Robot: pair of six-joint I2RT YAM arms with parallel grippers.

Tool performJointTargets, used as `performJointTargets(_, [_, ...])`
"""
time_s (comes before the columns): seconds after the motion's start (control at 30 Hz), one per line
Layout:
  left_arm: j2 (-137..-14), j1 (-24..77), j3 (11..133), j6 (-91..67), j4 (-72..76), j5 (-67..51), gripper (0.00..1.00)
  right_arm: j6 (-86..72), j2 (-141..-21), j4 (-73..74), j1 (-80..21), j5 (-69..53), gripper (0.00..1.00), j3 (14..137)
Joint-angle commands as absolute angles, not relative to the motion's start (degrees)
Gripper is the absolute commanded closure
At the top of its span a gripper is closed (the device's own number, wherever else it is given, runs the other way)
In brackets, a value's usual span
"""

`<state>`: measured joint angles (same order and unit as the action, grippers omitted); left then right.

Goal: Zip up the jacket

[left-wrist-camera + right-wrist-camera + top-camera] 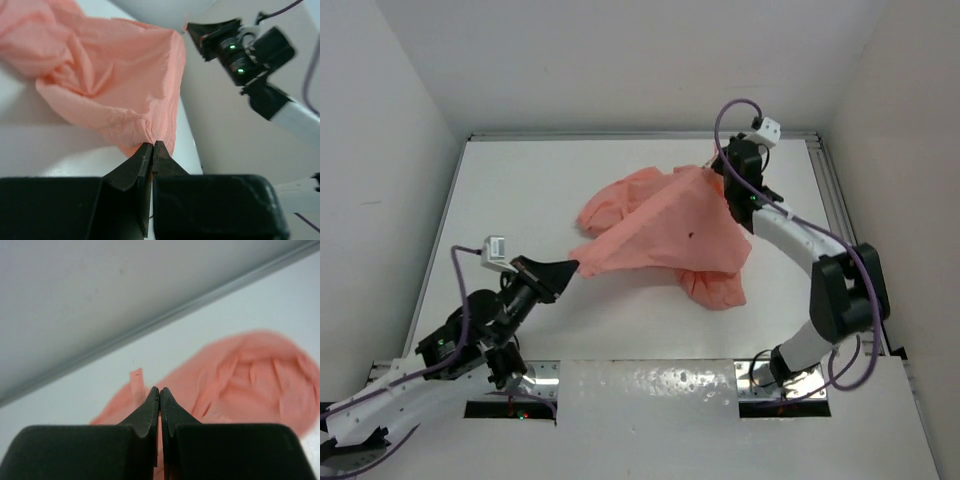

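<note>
On the table (520, 200), middle toward far right corner | we hold the jacket (670, 235) stretched | left gripper (572, 267) and right gripper (718, 172) each clamped on its fabric | no zipper visible; zipping looks unstarted.

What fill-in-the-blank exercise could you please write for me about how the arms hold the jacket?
1. The left gripper has its jaws ___ on the edge of the jacket.
2. The right gripper has its jaws shut on the ___ too.
3. The small dark spot lies nearer the ___ gripper.
Missing words: shut; jacket; right.
</note>
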<state>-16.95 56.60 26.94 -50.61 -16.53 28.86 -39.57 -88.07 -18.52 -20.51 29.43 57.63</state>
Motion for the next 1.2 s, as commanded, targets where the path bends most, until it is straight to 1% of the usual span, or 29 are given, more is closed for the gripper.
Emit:
performJointTargets(0.0, [-13.7,57.0,31.7,-48.0,-29.1,34.8,1.00,-37.2,-95.3,-20.0,-15.8,30.8,1.00,67.5])
performJointTargets(0.07, [-11.7,57.0,33.6,-48.5,-32.8,37.1,1.00,-38.4,-100.3,-18.1,-12.5,30.6,1.00,72.4])
performJointTargets(0.17, [-8.6,57.0,34.8,-49.2,-36.6,40.4,1.00,-39.5,-104.2,-17.9,-10.0,30.9,1.00,75.0])
performJointTargets(0.4, [-7.3,57.0,35.7,-49.8,-40.2,43.0,1.00,-35.4,-106.2,-17.6,-8.7,33.5,1.00,78.2])
performJointTargets(0.47, [-6.9,57.0,35.6,-50.5,-41.7,43.8,1.00,-34.6,-105.5,-18.4,-8.4,33.1,1.00,77.5])
performJointTargets(0.53, [-6.6,57.0,34.2,-49.8,-38.6,42.4,1.00,-35.2,-102.8,-21.2,-8.4,31.4,1.00,73.7])
performJointTargets(0.57, [-8.3,57.0,33.4,-50.6,-38.3,42.0,1.00,-36.7,-101.4,-23.2,-8.8,29.7,1.00,71.4])
performJointTargets(0.6, [-9.7,57.0,33.3,-51.1,-38.2,41.8,0.93,-37.7,-98.3,-24.4,-9.1,27.0,1.00,67.1])
performJointTargets(0.63, [-12.7,57.0,33.7,-52.0,-38.4,41.9,0.62,-39.6,-97.0,-24.8,-9.3,22.5,1.00,64.6])
performJointTargets(0.67, [-14.4,57.0,34.1,-52.6,-39.0,42.2,0.49,-40.3,-95.8,-24.6,-9.6,22.4,1.00,63.4])
performJointTargets(0.7, [-15.8,57.0,34.8,-52.9,-39.6,42.6,0.38,-40.7,-94.5,-25.0,-10.1,19.0,1.00,62.1])
performJointTargets(0.73, [-18.5,57.0,35.7,-52.6,-40.7,43.5,0.19,-40.6,-91.5,-25.2,-10.6,18.2,1.00,60.7])
performJointTargets(0.77, [-19.8,57.0,38.6,-51.6,-41.6,44.7,0.14,-40.8,-90.2,-24.7,-11.8,17.3,1.00,59.2])
performJointTargets(0.8, [-20.9,57.0,40.8,-51.1,-42.6,47.5,0.12,-40.9,-89.0,-23.8,-12.2,13.8,0.99,59.1])
performJointTargets(0.83, [-22.9,57.0,45.4,-50.3,-44.5,48.9,0.10,-41.0,-87.0,-20.0,-12.3,11.9,0.96,59.3])
performJointTargets(0.87, [-23.7,57.0,47.4,-49.0,-45.4,50.4,0.09,-41.4,-86.1,-17.8,-12.9,10.0,0.92,59.9])
performJointTargets(0.9, [-24.3,57.0,49.2,-48.0,-45.5,52.2,0.09,-41.4,-85.0,-16.0,-13.2,8.1,0.81,60.1])
performJointTargets(0.93, [-25.1,57.0,51.0,-46.1,-44.0,52.6,0.08,-40.8,-82.6,-13.2,-14.3,4.7,0.73,60.0])
performJointTargets(0.97, [-25.4,57.0,51.3,-44.5,-42.4,52.6,0.07,-40.3,-81.1,-11.5,-14.9,3.4,0.51,59.7])
performJointTargets(1.0, [-26.1,57.0,51.2,-41.0,-38.2,51.3,0.00,-38.6,-78.0,-6.7,-16.6,2.2,0.40,59.7])
performJointTargets(1.03, [-26.5,57.0,51.3,-40.0,-36.5,50.7,0.00,-37.6,-76.3,-4.5,-17.4,2.0,0.32,59.7])
performJointTargets(1.07, [-27.1,57.0,51.5,-38.8,-34.9,50.0,0.00,-36.7,-74.4,-2.2,-18.1,1.8,0.18,59.2])
performJointTargets(1.1, [-27.5,57.0,51.7,-37.5,-33.3,48.4,0.00,-36.0,-72.2,-0.6,-18.8,1.5,0.01,58.5])
performJointTargets(1.17, [-29.1,57.0,52.7,-34.6,-29.1,47.0,0.00,-35.0,-64.5,3.1,-20.0,1.1,0.01,55.1])
